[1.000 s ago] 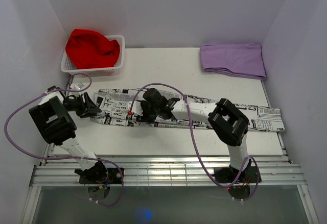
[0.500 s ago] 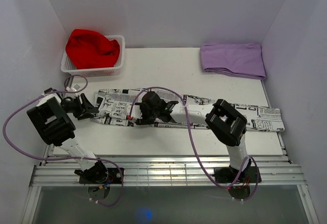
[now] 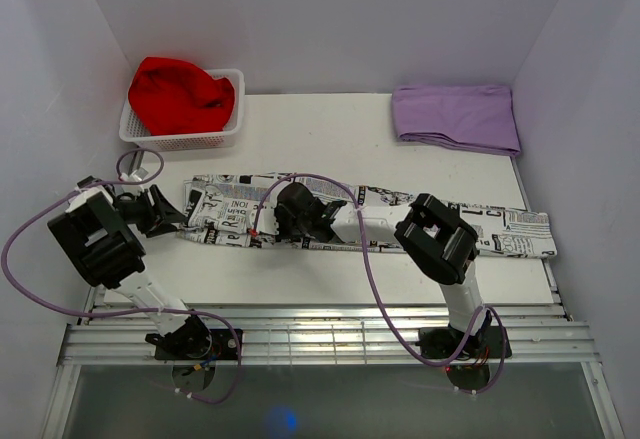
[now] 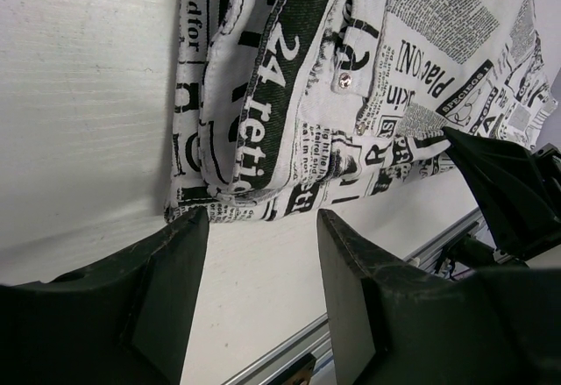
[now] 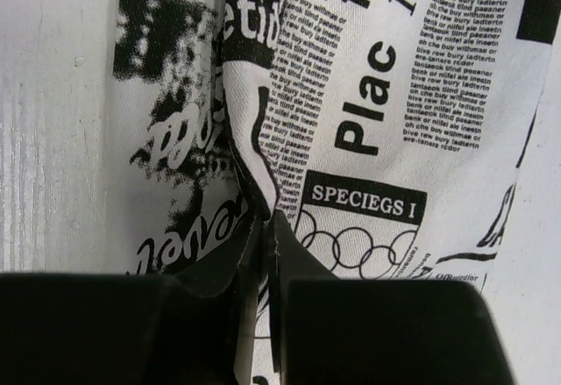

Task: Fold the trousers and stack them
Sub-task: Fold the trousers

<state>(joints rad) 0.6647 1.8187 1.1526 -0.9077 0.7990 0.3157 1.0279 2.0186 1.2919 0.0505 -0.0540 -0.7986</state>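
Observation:
The trousers (image 3: 500, 232), white with black newspaper print, lie stretched left to right across the table. Their waist end (image 4: 289, 96), with studs, is at the left. My left gripper (image 3: 178, 217) sits low at that waist end. In the left wrist view its fingers (image 4: 166, 288) stand apart just short of the waistband corner, with only bare table between them (image 4: 261, 236). My right gripper (image 3: 284, 221) rests on the trousers a little right of the waist. In the right wrist view it (image 5: 266, 225) is shut, pinching a raised fold of the printed cloth (image 5: 386, 96).
A white basket (image 3: 180, 139) holding a red cloth (image 3: 180, 94) stands at the back left. A folded lilac cloth (image 3: 455, 117) lies at the back right. Metal rails (image 3: 320, 334) run along the near table edge. Walls close in on both sides.
My right gripper has come down slightly onto the trousers and closed on a fold of cloth. The left gripper has drawn back a little to the left, still open.

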